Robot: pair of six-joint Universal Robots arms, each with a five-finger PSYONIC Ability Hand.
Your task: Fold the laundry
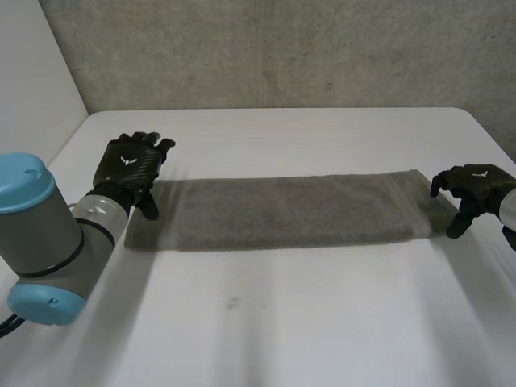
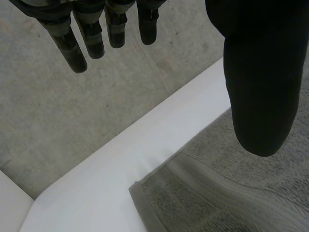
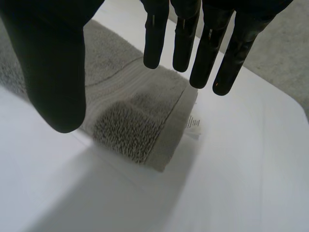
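Well apart, left robot hand and right robot hand hover unclenched at opposite towel ends.

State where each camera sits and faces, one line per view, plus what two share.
Head view: behind the arms, looking down on table and towel; left arm, left robot hand, right robot hand show.
Left wrist view: on that wrist, looking past its open fingers at the towel's left end.
Right wrist view: likewise, past open fingers at the towel's right end and label.
Both wrist views share the towel.
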